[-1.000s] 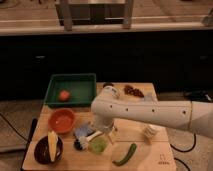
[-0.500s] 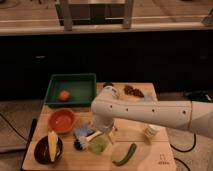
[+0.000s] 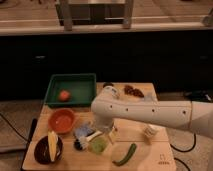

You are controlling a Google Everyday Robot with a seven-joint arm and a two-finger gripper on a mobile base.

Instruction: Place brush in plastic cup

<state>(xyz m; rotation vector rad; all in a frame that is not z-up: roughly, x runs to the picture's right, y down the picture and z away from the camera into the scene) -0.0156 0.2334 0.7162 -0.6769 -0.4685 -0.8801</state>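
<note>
Gripper hanging just above plastic cup; brush lying beside cup, left of jaws; jaw state: cannot tell

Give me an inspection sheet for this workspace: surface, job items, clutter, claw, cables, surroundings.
Surface: wooden table top.
Job's things: brush, white handle and dark bristles, lies on the table touching the left of the plastic cup; not in it.
Clutter: green tray holding a red fruit; orange bowl; dark bowl with a yellow item; blue sponge; green pod; white cup; dark-red items.
Claw: claw low over the table, above the plastic cup; fingers hidden.
Cables: dark cables right, another left.
Surroundings: dark cabinet fronts behind.
</note>
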